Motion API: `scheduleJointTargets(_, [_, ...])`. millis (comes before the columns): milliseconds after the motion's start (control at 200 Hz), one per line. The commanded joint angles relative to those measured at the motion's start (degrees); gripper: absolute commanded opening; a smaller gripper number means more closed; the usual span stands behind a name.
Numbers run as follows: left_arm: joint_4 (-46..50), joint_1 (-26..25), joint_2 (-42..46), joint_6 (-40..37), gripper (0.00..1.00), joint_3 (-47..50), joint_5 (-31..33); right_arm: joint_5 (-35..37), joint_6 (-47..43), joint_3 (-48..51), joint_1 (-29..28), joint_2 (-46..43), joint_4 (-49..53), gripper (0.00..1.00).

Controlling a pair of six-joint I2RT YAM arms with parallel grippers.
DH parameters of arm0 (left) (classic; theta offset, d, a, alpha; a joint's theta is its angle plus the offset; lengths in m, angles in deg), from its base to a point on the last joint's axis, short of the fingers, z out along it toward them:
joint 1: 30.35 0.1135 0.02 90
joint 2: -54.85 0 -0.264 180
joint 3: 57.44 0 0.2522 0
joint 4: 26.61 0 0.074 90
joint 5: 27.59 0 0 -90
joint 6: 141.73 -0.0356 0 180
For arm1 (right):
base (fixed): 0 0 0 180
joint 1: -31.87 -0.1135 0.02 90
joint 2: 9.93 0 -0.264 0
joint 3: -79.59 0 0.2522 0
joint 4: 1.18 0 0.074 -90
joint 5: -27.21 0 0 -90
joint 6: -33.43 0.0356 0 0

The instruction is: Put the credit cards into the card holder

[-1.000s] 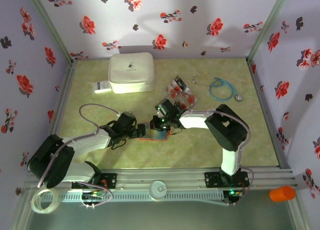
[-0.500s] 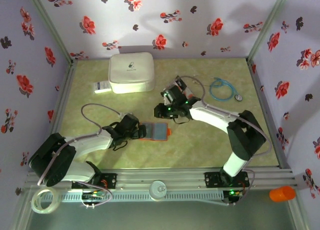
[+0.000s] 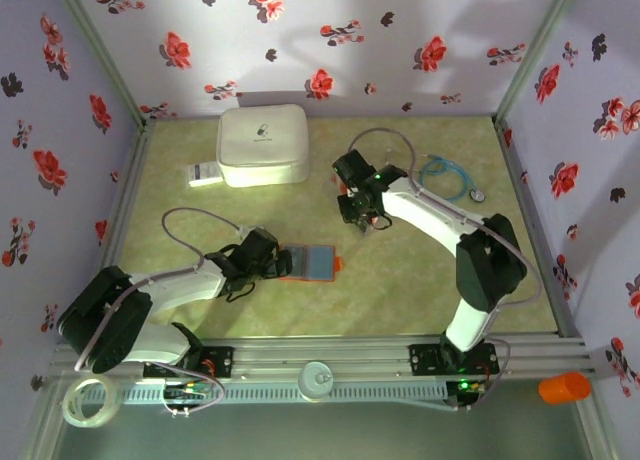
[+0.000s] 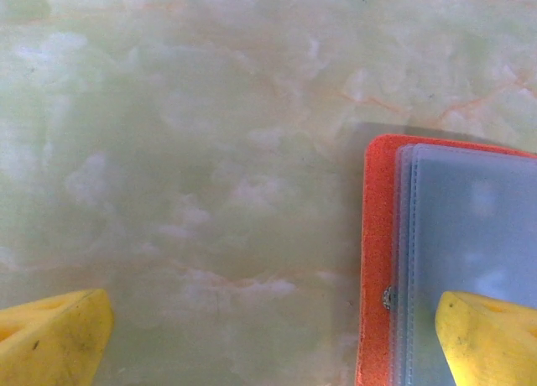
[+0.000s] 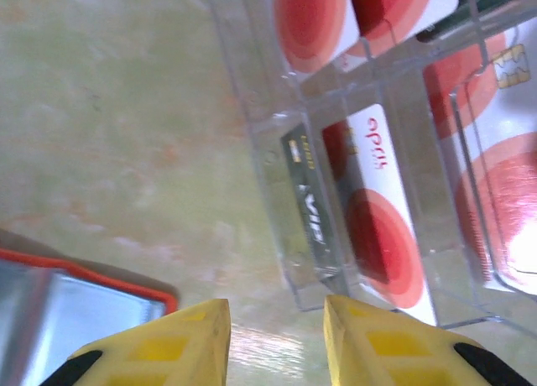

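Credit cards [image 5: 377, 235] lie in a clear tray [image 5: 268, 159], apparently none yet in the open card holder [image 3: 312, 262] nearby; right gripper [image 5: 277, 336] above them slightly parted, empty; left gripper [image 4: 268, 327] wide apart, straddling the holder's edge.

Top cam: fixed, high over near edge, looks down on whole bench [image 3: 190, 220]. L wrist cam: v. close, straight down at bench, card holder [image 4: 453, 235] at frame right. R wrist cam: close, tilted, over credit cards [image 5: 369, 235] in clear tray [image 5: 252, 92]; holder corner lower left. All 3 share holder.
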Motion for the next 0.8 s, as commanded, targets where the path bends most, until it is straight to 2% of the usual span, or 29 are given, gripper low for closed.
scheduleJointTargets(0, [3.56,-0.25,0.19,1.27,1.00,1.87,1.56,5.91,-3.70,-2.74,0.46,2.85,5.38,0.33])
scheduleJointTargets(160, [3.34,-0.25,0.31,1.14,1.00,1.77,1.52,8.19,-4.64,-4.70,0.61,5.84,6.44,0.30])
scheduleJointTargets(645, [3.21,-0.26,0.33,1.02,1.00,1.72,1.44,7.38,-5.60,-8.17,1.48,12.31,6.72,0.24])
scheduleJointTargets(795, [3.21,-0.25,0.43,1.04,1.00,1.59,1.49,6.46,-5.69,-8.13,1.79,12.78,6.47,0.17])
